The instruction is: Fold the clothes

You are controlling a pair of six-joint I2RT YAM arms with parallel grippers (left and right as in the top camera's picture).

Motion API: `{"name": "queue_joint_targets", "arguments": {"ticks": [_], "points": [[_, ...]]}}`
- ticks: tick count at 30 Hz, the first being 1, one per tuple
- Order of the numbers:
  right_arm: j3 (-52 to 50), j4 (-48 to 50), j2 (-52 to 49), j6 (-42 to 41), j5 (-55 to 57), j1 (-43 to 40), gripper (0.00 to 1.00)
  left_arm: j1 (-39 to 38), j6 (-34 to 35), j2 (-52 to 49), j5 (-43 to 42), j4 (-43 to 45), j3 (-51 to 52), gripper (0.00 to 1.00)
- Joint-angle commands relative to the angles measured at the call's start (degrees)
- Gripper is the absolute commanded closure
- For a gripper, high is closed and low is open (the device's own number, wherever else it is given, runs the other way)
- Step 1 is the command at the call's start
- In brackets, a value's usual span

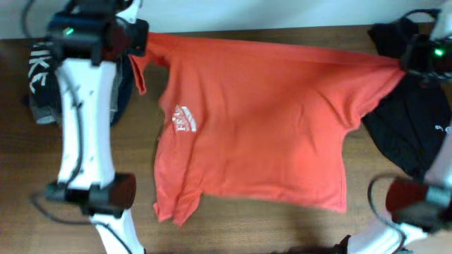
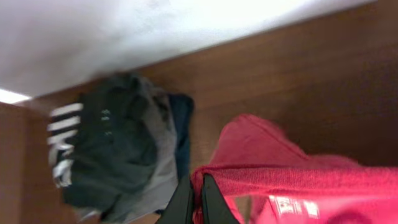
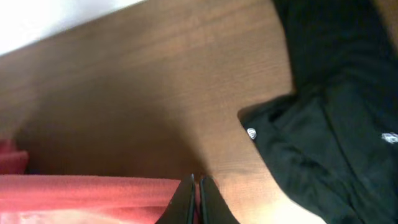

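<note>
The red-orange T-shirt (image 1: 261, 120) hangs stretched between my two grippers over the wooden table, its small white chest logo (image 1: 183, 118) facing up at the left. Its lower edge rests on the table toward the front. My left gripper (image 1: 141, 39) is shut on the shirt's far left corner; the left wrist view shows the jaws (image 2: 198, 190) pinching the red cloth (image 2: 298, 180). My right gripper (image 1: 408, 62) is shut on the far right corner; the right wrist view shows the jaws (image 3: 195, 186) closed on the red hem (image 3: 93, 190).
A dark and grey garment pile with white lettering (image 1: 42, 77) lies at the far left, also in the left wrist view (image 2: 112, 149). A black garment (image 1: 409, 120) lies at the far right, also in the right wrist view (image 3: 336, 112). A white wall runs behind the table.
</note>
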State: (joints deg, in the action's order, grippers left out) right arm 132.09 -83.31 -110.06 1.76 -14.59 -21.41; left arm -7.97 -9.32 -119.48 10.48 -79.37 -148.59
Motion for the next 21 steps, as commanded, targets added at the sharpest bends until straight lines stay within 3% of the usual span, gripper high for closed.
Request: {"name": "queue_joint_targets", "arguments": {"ticks": [1, 10, 21], "points": [[0.09, 2.89, -6.88, 0.76, 4.48, 0.63, 0.96, 1.31, 0.74, -6.21, 3.61, 2.03, -0.26, 0.99], [0.09, 13.57, -20.13, -0.42, 4.46, 3.8, 0.96, 1.31, 0.72, -18.93, 3.54, 10.05, -0.26, 0.99], [0.04, 19.28, -21.59, -1.62, 4.28, 3.78, 0.96, 1.18, 0.72, -21.42, -2.08, 19.28, -0.26, 1.0]]}}
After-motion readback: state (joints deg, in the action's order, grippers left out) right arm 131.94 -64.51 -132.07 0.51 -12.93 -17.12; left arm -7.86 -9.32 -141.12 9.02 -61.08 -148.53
